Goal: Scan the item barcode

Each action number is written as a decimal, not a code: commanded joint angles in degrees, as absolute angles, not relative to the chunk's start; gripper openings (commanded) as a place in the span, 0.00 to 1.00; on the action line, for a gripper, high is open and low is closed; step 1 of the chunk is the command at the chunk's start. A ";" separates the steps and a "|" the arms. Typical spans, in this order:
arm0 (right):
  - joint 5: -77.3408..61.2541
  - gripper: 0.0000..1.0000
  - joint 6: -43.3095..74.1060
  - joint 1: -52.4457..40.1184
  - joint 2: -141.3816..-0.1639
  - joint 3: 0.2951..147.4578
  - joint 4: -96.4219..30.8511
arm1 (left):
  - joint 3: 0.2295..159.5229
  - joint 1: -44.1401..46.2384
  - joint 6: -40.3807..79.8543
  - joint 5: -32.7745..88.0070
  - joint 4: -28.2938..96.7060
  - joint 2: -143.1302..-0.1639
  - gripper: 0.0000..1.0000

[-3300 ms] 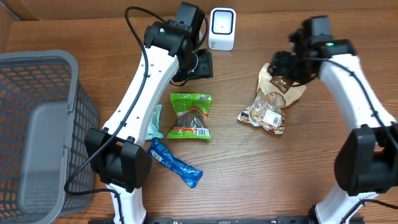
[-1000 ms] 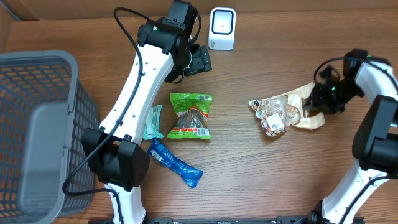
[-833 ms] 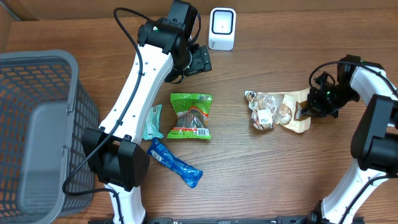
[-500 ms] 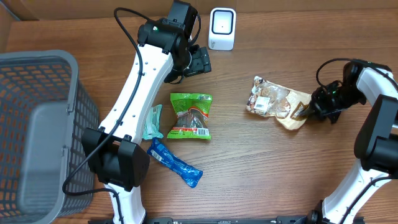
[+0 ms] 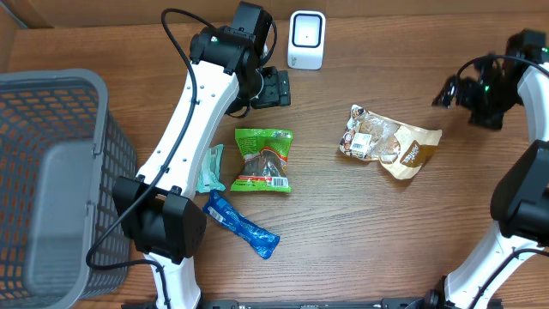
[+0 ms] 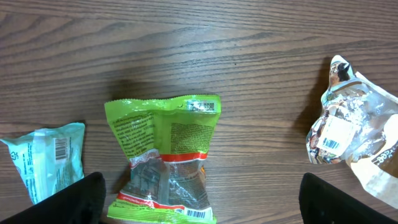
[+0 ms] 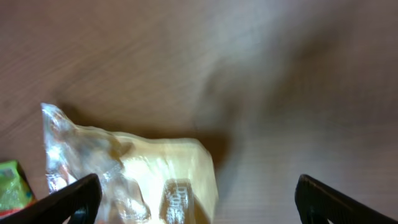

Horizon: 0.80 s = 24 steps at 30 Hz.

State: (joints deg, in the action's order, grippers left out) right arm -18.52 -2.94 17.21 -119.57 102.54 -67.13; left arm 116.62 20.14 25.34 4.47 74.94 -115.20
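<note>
A tan and clear snack bag lies flat on the table right of centre, with a white barcode label on its left end. My right gripper hovers open behind and to the right of it, touching nothing. In the right wrist view the bag shows blurred below the spread fingers of the right gripper. The white scanner stands at the back centre. My left gripper hangs open and empty near the scanner; in its wrist view the left gripper is above a green bag.
The green bag, a teal packet and a blue packet lie left of centre. A grey mesh basket fills the left side. The teal packet shows a barcode.
My right gripper has opened, let go of the snack bag and pulled away to the back right. The bag now rests on the table. The left arm has barely moved.
</note>
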 commanded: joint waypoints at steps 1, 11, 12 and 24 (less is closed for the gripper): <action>-25.34 1.00 -14.61 13.87 -118.24 103.35 -63.07 | 116.36 20.27 23.75 3.97 74.13 -115.92 0.93; -22.13 0.83 -26.98 3.49 -126.19 102.76 -64.34 | 116.36 20.25 23.77 4.01 73.28 -115.92 0.94; -22.09 0.83 -27.38 3.29 -127.13 102.76 -64.99 | 116.36 20.27 23.75 4.01 73.28 -115.92 0.94; -21.10 0.64 -13.08 3.16 -132.33 102.32 -78.26 | 116.36 20.27 23.77 4.01 73.23 -115.92 0.94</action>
State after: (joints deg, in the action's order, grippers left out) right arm -21.74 -23.33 3.18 -131.68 102.56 -77.49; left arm 116.62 20.14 24.86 4.43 73.41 -115.20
